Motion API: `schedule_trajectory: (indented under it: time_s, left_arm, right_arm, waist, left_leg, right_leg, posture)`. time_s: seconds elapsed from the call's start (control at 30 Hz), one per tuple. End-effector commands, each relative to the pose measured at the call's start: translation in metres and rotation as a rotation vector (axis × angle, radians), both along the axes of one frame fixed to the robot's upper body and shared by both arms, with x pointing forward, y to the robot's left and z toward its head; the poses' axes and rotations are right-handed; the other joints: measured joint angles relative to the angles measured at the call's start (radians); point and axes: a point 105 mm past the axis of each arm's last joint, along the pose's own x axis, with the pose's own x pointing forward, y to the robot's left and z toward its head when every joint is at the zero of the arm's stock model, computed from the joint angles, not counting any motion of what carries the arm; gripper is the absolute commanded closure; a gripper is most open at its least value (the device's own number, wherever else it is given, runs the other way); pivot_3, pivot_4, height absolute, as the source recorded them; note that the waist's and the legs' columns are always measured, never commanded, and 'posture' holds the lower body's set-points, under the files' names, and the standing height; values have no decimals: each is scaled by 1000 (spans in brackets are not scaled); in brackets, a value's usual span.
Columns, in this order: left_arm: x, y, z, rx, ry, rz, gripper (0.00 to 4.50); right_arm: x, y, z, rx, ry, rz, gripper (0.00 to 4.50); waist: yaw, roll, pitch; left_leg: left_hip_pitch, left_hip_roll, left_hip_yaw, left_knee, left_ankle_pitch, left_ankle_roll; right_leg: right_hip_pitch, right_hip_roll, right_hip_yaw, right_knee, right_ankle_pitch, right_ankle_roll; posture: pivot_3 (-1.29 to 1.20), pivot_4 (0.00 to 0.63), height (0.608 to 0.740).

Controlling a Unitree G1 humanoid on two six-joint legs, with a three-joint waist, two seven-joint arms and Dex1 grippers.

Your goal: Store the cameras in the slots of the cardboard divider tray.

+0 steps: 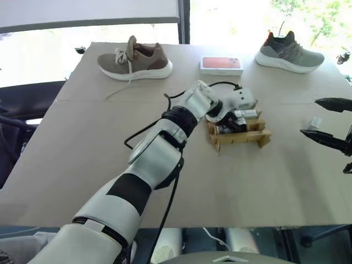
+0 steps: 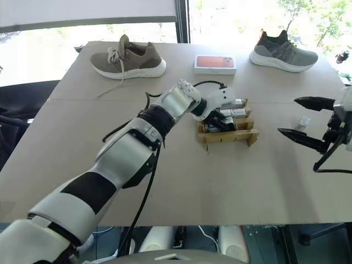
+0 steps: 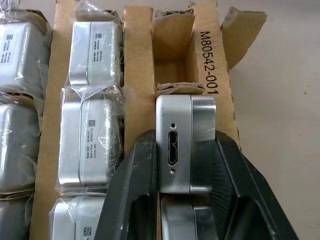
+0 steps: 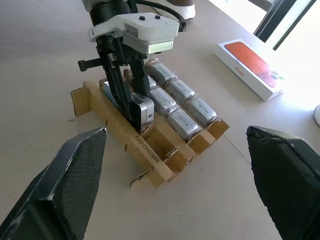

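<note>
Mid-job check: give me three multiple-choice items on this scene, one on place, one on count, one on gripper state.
1. Where is the camera that the left gripper holds?
A. beside the grey shoe
B. in the tray's outer row
C. on the white box

2. How many shoes are on the table?
A. one
B. two
C. four

3. How is the right gripper?
A. open
B. shut on a camera
C. shut on a shoe

Key: 1 B, it sits in the row beside the printed outer wall; 2 B, a brown shoe and a grey shoe; 3 A, its fingers stand wide apart over the table.
</note>
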Motion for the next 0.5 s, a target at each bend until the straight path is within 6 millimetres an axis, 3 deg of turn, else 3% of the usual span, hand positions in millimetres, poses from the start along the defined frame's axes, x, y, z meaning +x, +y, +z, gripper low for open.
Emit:
schedule_trajectory:
  time_s: [0.03, 0.5]
  left_arm:
    - [8, 6, 7, 57, -48, 38, 3755]
    - [10, 16, 5, 99, -51, 32, 3755]
  right_arm:
    - [0, 0, 9, -13, -5, 43, 53]
    - [11, 1, 14, -6, -3, 98, 53]
  waist:
    - [0, 0, 0]
    - [-5, 0, 0]
  left_leg:
    - [0, 0, 0, 0, 0, 0]
    - [3, 1, 2, 1, 0, 0]
  right_leg:
    - [0, 0, 0, 0, 0, 0]
    - [0, 1, 3, 5, 0, 0]
  posture:
    - [0, 150, 740]
    - [0, 150, 740]
